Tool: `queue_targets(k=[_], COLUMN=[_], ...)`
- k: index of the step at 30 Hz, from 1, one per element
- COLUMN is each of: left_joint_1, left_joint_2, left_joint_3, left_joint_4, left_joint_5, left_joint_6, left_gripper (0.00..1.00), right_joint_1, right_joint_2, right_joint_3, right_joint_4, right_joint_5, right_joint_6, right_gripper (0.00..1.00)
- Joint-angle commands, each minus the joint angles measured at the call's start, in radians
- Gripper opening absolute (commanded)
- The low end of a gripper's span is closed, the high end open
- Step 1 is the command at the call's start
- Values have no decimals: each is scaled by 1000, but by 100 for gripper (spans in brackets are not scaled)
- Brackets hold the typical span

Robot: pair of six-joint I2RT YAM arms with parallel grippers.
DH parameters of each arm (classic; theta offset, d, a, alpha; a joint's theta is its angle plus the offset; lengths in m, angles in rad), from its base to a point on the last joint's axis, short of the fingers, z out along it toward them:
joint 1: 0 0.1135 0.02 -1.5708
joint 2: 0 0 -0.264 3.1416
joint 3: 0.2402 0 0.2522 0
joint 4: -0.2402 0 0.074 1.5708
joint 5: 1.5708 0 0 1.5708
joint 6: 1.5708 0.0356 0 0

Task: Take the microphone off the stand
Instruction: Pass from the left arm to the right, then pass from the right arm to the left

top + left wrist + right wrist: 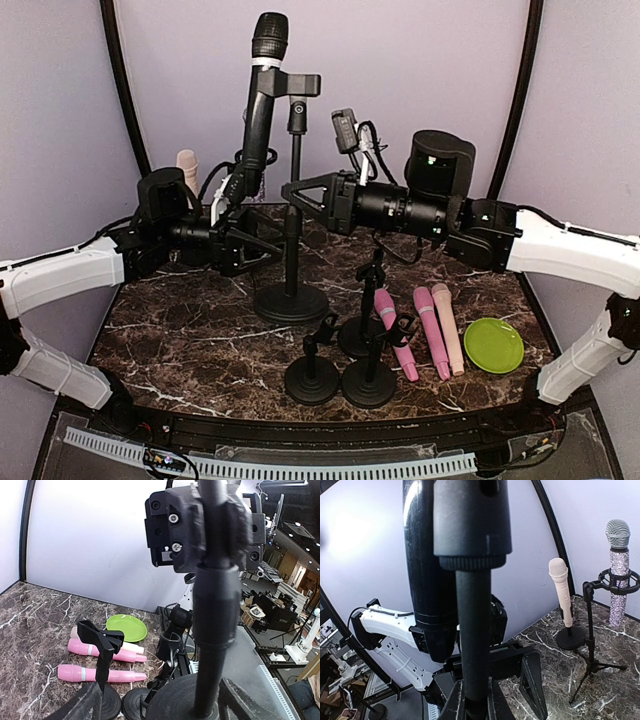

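Left pincer (pixel 243 232) is open near the black microphone's (pixel 262 100) lower end, while right pincer (pixel 297 192) grips the stand pole (pixel 292 235) beside it.

no legible text, labels, brands, numbers or signs in any view

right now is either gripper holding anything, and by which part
The right gripper clamps the tall stand's pole at mid-height. The left gripper is at the black microphone's lower handle, but it is open and holds nothing.
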Motion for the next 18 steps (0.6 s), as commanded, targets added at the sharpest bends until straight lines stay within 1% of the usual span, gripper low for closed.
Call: queue_targets(k=[1,3,6,9,12,18], left_joint_1=[-3,-9,-22,-37,-42,-60], left_joint_2=[-57,-70,-79,-88,-93,-82], left_joint_3=[-67,-87,-96,-108,-116,-106], left_joint_4=[145,179,176,183,170,126], left_joint_5=[-19,-39,-63,-101,-143,-182], left_joint_6=[-40,-44,-29,-16,-2,34], left_gripper=[83,83,83,83,83,84], right_joint_1=[12,17,22,27,34,53], right_joint_2=[-48,-49,-50,-48,-39,-21], right_joint_3=[-7,-13,-21,-33,-40,-41], right_joint_4=[208,213,216,243,273,302], right_joint_5=[102,126,171,175,175,260], right_joint_6=[23,24,30,43,51,49], right_gripper=[0,0,0,0,0,0])
